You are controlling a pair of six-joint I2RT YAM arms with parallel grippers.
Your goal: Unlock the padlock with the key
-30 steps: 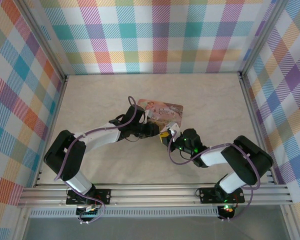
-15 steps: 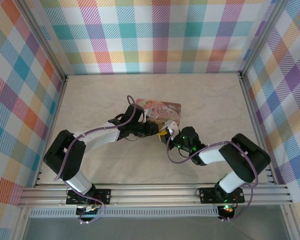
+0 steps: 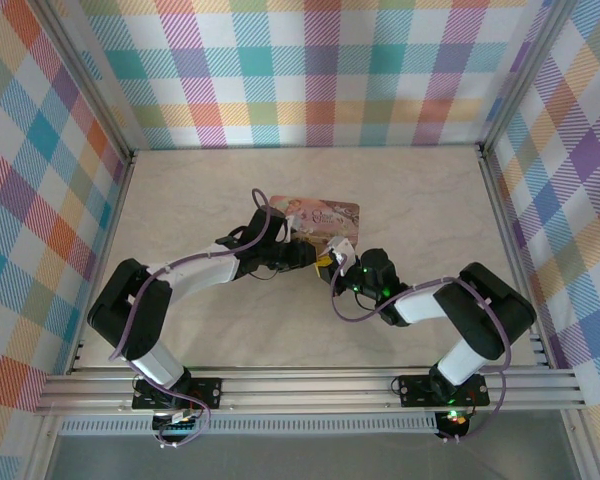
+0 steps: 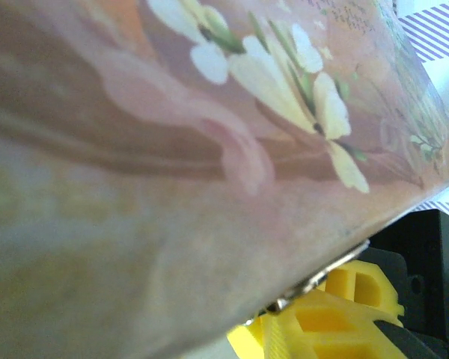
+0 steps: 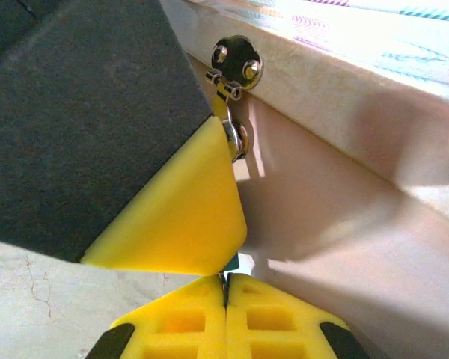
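Watching the overhead feed, I saw both arms folded in toward the middle of the table (image 3: 220, 190), wrists nearly meeting. The left arm rose from its base at 7 o'clock, bent at the elbow, and ran its forearm toward 3 o'clock, which put the left gripper (image 3: 315, 258) at the near edge of the pink tin (image 3: 325, 213). The right arm mirrored it: elbow out at 4 o'clock, forearm stretched toward 9 o'clock, and the right gripper (image 3: 338, 265) just beside the left one. The tin lay at 12 o'clock from where they met.

From the right wrist camera, the right gripper (image 5: 226, 283) had its yellow fingertips pressed together, with a thin sliver between them that I could not identify. The padlock (image 5: 237, 262) showed as a speck of teal at 12 o'clock from those tips, against the tin's wall (image 5: 344, 224) and below the silver latch (image 5: 236, 63). A yellow finger (image 5: 179, 217) of the left gripper sat directly over the speck.

On the left wrist camera the tin's flowered lid (image 4: 172, 149) lay close across the lens, touching a yellow finger (image 4: 337, 314) at 5 o'clock. I could not tell whether that pincer gripped anything.
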